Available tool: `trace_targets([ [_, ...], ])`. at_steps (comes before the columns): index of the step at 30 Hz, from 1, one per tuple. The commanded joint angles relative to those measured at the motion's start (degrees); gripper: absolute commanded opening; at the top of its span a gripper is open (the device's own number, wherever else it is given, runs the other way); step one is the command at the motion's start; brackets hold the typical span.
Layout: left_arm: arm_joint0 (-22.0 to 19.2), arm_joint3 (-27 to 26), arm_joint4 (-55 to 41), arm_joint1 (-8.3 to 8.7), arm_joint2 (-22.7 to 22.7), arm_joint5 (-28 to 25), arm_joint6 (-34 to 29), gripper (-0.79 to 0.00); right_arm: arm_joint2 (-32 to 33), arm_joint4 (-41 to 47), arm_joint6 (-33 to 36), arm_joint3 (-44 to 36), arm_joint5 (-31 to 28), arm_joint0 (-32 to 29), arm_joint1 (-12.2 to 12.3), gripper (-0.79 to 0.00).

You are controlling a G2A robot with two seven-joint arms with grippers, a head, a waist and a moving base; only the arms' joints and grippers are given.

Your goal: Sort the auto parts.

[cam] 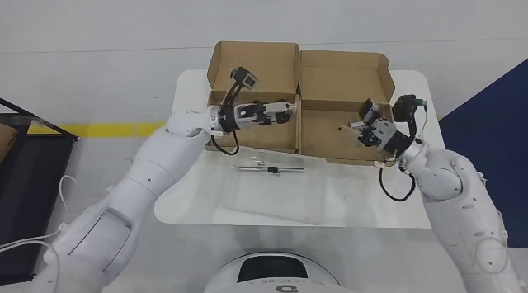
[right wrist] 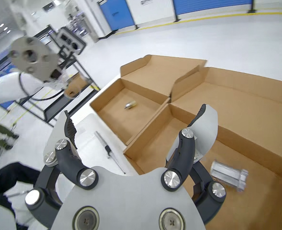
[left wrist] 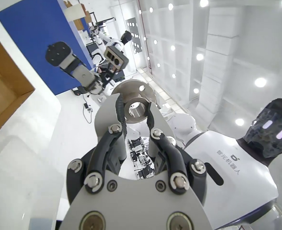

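L gripper (left wrist: 135,111) was clamped on flange (left wrist: 141,88) hub, over 3 o'clock edge of L box (cam: 252,49), bore axis running 9-3. R gripper (right wrist: 136,116) hung jaws apart, empty, at flange's 3 o'clock over R box (cam: 342,62).

The right gripper (right wrist: 136,117) is held open above a cardboard box (right wrist: 251,120); a ribbed metal cylinder (right wrist: 227,174) is laid inside.
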Motion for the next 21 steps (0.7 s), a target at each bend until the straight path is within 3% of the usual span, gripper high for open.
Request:
trace_targets([
  [1, -0.38, 0.65, 2.39, -0.23, 0.49, 0.5, 0.26, -0.785, -0.86, 0.28, 1.61, 0.59, -3.77, 0.83, 0.12, 0.0],
  [6, -0.76, 0.93, 5.66, -0.77, 1.31, 1.9, 0.71, -0.785, -3.38, 0.4, 3.47, 1.04, -4.93, 2.96, 0.07, 0.0],
  [10, -0.77, 1.13, 6.46, -1.11, 1.3, 2.15, 0.65, -0.785, -4.5, 1.44, 3.71, 2.38, -1.72, 4.15, -0.12, 0.0],
  [21, -0.65, 1.89, 7.8, -1.48, 0.27, 3.24, -0.67, -0.785, -6.46, -0.62, 4.19, 0.13, -1.04, 4.46, -0.31, 0.0],
])
